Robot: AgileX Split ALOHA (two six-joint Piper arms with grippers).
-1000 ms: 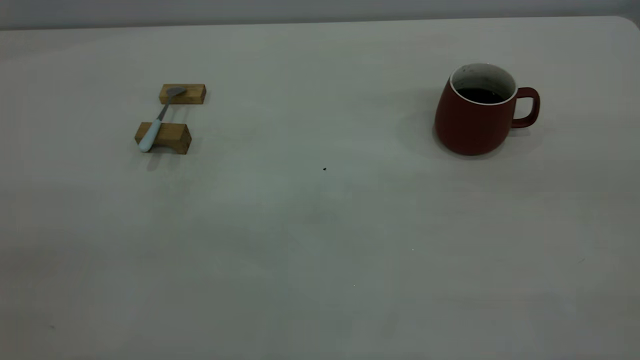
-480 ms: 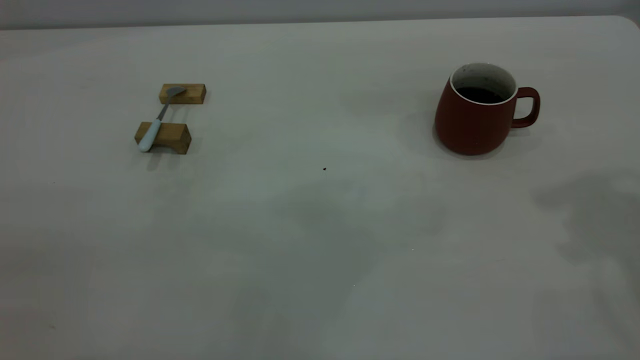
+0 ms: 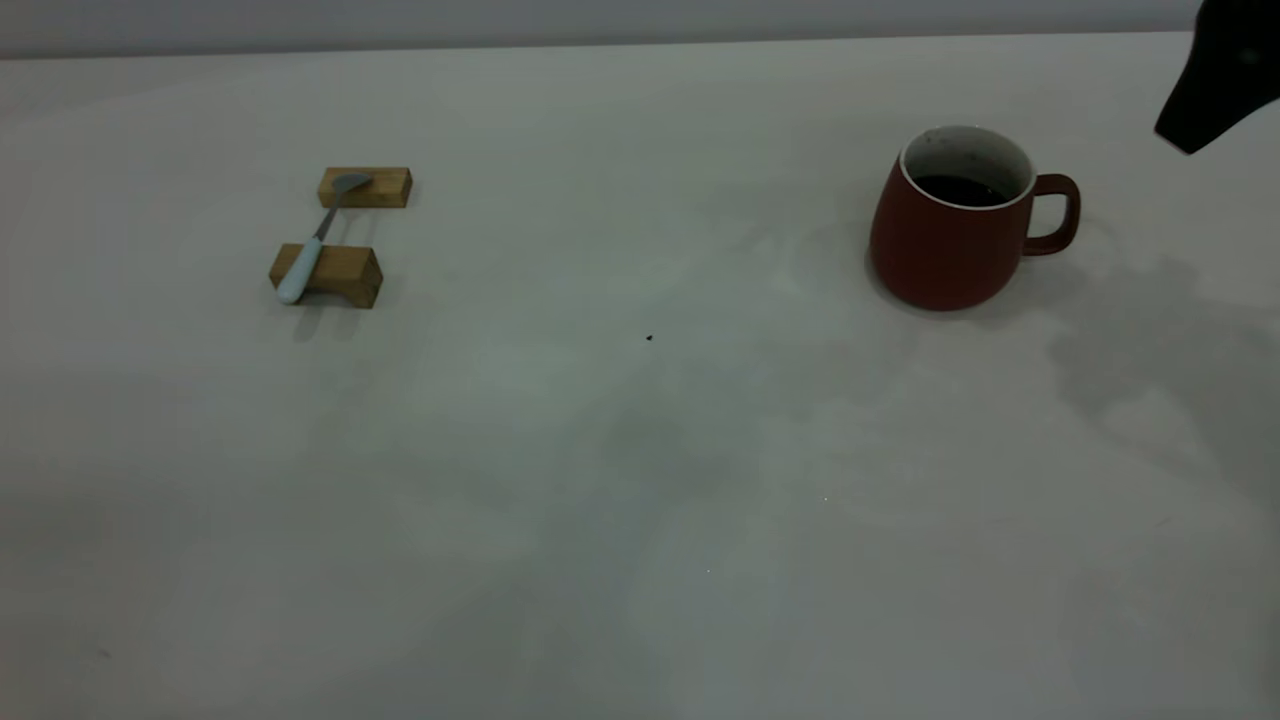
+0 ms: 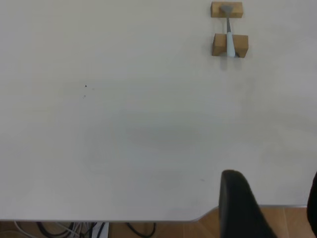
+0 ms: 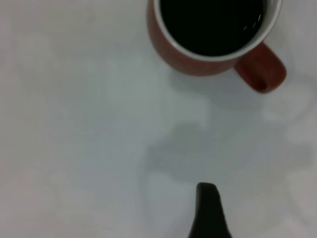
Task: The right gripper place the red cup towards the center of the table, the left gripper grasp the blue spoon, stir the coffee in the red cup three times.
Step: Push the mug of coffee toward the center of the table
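Observation:
The red cup [image 3: 945,245] stands upright at the right of the table [image 3: 640,480], handle [image 3: 1055,212] turned right, with dark coffee [image 3: 962,190] inside. From above, the right wrist view shows the cup [image 5: 163,42], its coffee [image 5: 210,25] and one dark finger [image 5: 209,210] short of the handle. My right gripper [image 3: 1222,80] hangs at the top right corner, above and right of the cup, holding nothing. The blue spoon [image 3: 305,262] lies across two wooden blocks at the left. My left gripper [image 4: 272,208] is open over the table's near edge, far from the spoon [image 4: 230,43].
Two small wooden blocks [image 3: 365,187] [image 3: 335,275] carry the spoon. A tiny dark speck [image 3: 649,338] lies near the table's middle. In the left wrist view the table edge, a wooden floor [image 4: 287,223] and cables [image 4: 74,230] show below it.
A dark part of my right arm has come into the exterior view at the top right, and its shadow has spread over the table right of the cup. Cup and spoon have not moved.

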